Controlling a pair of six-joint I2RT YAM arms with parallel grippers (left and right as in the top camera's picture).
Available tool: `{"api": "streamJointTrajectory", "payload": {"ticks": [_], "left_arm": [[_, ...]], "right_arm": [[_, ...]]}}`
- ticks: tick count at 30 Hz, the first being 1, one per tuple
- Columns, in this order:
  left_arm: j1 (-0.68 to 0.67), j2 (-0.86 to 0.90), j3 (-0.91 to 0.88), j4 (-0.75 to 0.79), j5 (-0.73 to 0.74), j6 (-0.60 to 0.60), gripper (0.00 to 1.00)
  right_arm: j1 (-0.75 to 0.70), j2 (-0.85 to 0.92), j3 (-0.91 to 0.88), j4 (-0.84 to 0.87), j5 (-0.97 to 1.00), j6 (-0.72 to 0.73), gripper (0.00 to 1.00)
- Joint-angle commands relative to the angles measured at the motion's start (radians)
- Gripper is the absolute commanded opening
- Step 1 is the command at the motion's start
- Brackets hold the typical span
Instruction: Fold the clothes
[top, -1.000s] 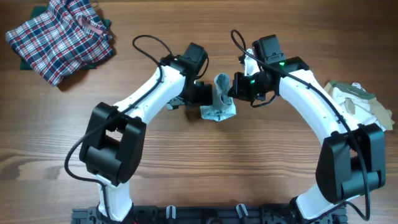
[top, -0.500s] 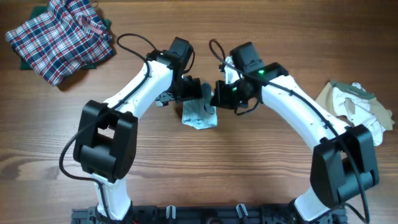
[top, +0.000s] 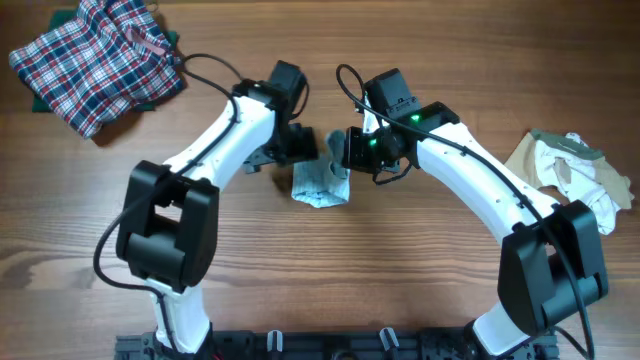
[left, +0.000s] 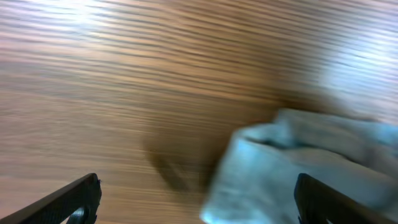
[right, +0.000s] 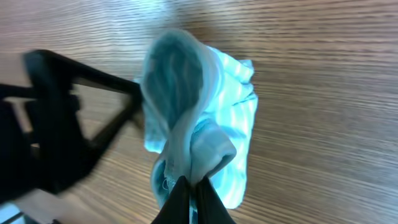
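Near the middle of the wooden table (top: 400, 270) the two arms met over the pale blue-white striped garment (top: 320, 185), a small bunched piece of thin cloth. The right gripper (right: 189, 196) had its jaws pressed together on a gathered fold of it. In its own wrist view the cloth rose out of that pinch in a rounded hump, and a striped flap hung off to one side above the wood. From overhead, the lower part of the garment lay crumpled on the table just below and between the two grippers, while its upper edge ran up into the right one. The left gripper (left: 198, 199) stood just beside the cloth on the other side, its fingers spread wide with nothing clamped between them. Its wrist view was blurred, but the garment showed as a soft pale lump low in the picture, nearer one dark fingertip than the other, and I could not tell whether either finger touched it. In the right wrist view the left gripper showed only as a dark shape close against the cloth. Well apart from all this, a red-white-blue plaid garment (top: 95, 60) lay rumpled at the far left corner. A loose heap of beige and white clothes (top: 570, 165) sat by the right edge, beyond the right arm.
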Motion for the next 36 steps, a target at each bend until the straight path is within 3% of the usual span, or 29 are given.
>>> {"api": "streamJointTrajectory", "payload": {"ticks": [1,11,22,36], "left_arm": [[0.084,-0.021,0.002,-0.039,-0.082,-0.042,1.0],[0.14,-0.021,0.002,-0.068,-0.082,-0.038,1.0],[0.141,-0.021,0.002,-0.072,-0.082,-0.038,1.0],[0.141,-0.021,0.002,-0.068,-0.082,-0.038,1.0]], "right_arm": [[-0.031,-0.009,0.023,-0.021,0.069,0.009,0.04],[-0.217,-0.01,0.023,-0.114,0.101,-0.122,0.04],[-0.333,-0.023,0.029,-0.145,0.168,-0.156,0.04],[-0.238,-0.028,0.116,-0.192,0.164,-0.155,0.04]]}}
